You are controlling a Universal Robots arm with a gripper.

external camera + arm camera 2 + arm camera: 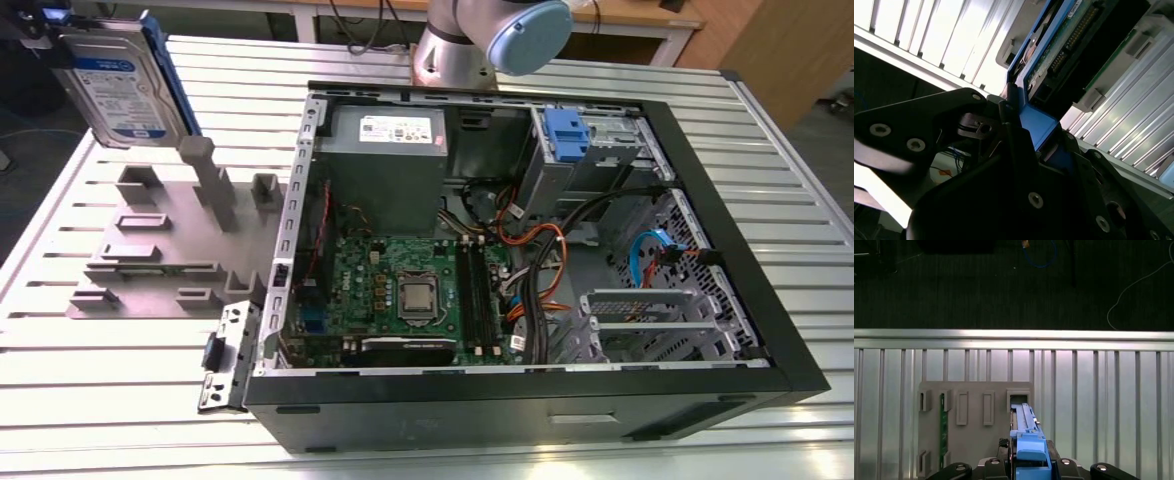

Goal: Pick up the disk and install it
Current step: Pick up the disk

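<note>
The disk (124,85), silver-grey with a white-and-blue label and blue side rails, hangs upright at the exterior view's far left, above the grey fixture plate (154,250). My gripper (56,18) grips its top edge. In the first wrist view the blue rail (1026,437) stands between the black fingers (1101,469), over an empty slot (1018,400) of the fixture plate (974,440). The second wrist view shows the disk's circuit-board side (1074,45) and the blue rail (1036,122) clamped in my gripper (1039,137).
An open computer case (747,250) lies on the slatted aluminium table (107,390), with a power-supply box (384,130), motherboard (400,290) and a drive bay with a blue latch (567,135). The arm's base (481,40) stands behind the case. A green strip (943,425) sits in a fixture slot.
</note>
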